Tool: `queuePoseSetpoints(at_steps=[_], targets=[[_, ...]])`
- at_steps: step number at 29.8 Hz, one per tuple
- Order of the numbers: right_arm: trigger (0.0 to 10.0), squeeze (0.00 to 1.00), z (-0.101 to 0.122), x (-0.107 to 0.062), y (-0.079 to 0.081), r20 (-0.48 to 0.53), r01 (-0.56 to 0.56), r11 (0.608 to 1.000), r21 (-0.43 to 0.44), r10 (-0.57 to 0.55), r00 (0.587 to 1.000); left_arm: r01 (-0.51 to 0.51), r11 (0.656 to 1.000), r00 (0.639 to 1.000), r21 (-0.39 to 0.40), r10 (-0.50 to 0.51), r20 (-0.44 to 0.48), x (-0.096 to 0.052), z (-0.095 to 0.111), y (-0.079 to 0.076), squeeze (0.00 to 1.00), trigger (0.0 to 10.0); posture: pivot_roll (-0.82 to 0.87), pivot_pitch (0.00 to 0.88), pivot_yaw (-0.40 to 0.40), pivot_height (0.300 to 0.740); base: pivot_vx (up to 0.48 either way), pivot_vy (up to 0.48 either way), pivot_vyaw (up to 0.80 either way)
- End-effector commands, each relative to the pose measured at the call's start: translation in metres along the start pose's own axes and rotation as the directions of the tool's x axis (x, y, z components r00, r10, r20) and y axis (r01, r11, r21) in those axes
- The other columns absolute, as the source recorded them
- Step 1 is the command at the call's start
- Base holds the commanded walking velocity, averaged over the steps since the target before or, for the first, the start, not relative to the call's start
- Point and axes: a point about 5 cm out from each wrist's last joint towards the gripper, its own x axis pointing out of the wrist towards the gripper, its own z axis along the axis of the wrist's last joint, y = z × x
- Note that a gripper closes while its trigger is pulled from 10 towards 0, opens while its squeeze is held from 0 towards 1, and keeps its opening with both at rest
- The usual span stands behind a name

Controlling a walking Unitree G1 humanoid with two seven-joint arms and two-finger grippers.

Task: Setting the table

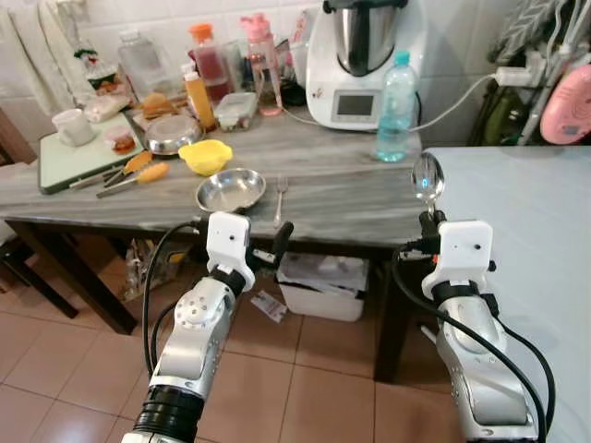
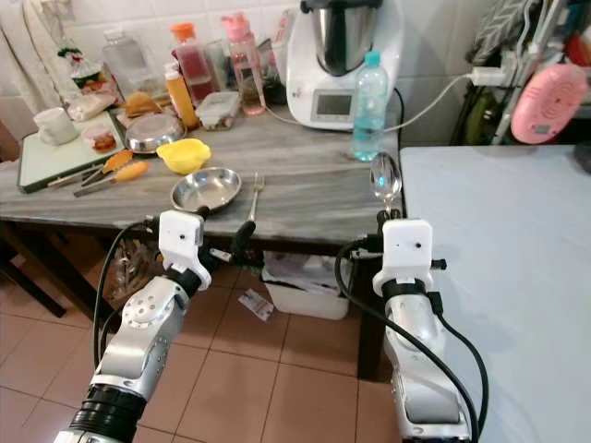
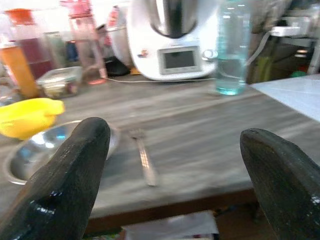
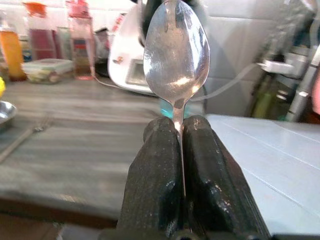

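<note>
My right gripper (image 1: 429, 218) is shut on the handle of a steel spoon (image 1: 427, 175), whose bowl stands upright above the fingers (image 4: 210, 185), near the seam between the grey wooden table (image 1: 351, 198) and the pale blue table (image 1: 526, 212). My left gripper (image 1: 270, 249) is open and holds nothing, hovering just off the wooden table's front edge. Beyond it lie a round steel plate (image 1: 231, 189) and a fork (image 1: 279, 198) side by side; they also show in the left wrist view as the steel plate (image 3: 30, 150) and fork (image 3: 145, 162).
Farther back stand a yellow bowl (image 1: 205, 155), a water bottle (image 1: 395, 109), a white kitchen machine (image 1: 365, 65), bottles, a steel bowl (image 1: 171, 134) and a green cutting board (image 1: 78, 157) with a mug. A white bin (image 1: 323, 286) sits under the table on the tiled floor.
</note>
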Motion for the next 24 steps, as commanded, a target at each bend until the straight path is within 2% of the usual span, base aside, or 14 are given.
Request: queuePoseSetpoints(at_steps=[1, 11, 15, 18, 24], targets=[[10.0, 0.0, 0.0094, 0.0026, 0.0096, 0.037, -0.025, 1.0, 0.018, 0.025, 0.999, -0.029, 0.999, 1.0, 0.015, 0.029, 0.001, -0.003, 0.0018, 0.0122, 0.0, 10.0, -0.14, 0.0, 0.102, 0.74, 0.435, 0.0, 0.0], [10.0, 0.0, 0.0092, 0.0026, 0.0123, 0.034, -0.034, 0.999, 0.032, 0.033, 0.999, -0.03, 0.999, 1.0, 0.019, 0.03, -0.001, -0.0035, 0.0019, 0.0128, 0.0, 10.0, -0.13, 0.0, 0.103, 0.74, 0.43, 0.0, 0.0], [10.0, 0.0, 0.0085, 0.0026, 0.0123, 0.031, -0.033, 0.999, 0.035, 0.032, 0.999, -0.032, 0.999, 0.999, 0.017, 0.032, -0.003, -0.0037, 0.0016, 0.0131, 0.0, 10.0, -0.13, 0.0, 0.102, 0.74, 0.405, 0.259, 0.0], [10.0, 0.0, 0.0079, 0.003, 0.0112, 0.027, -0.026, 0.999, 0.039, 0.025, 0.999, -0.045, 0.999, 0.999, 0.008, 0.045, -0.021, -0.0034, -0.0008, 0.0139, 0.0, 10.0, -0.13, 0.0, 0.103, 0.74, 0.262, 0.289, 0.0], [10.0, 0.0, 0.0075, 0.0028, 0.0107, 0.024, -0.021, 0.999, 0.043, 0.02, 1.0, -0.058, 0.998, 0.998, 0.008, 0.058, -0.029, -0.0031, -0.0019, 0.0149, 0.0, 10.0, -0.13, 0.0, 0.103, 0.74, 0.0, 0.0, 0.0]])
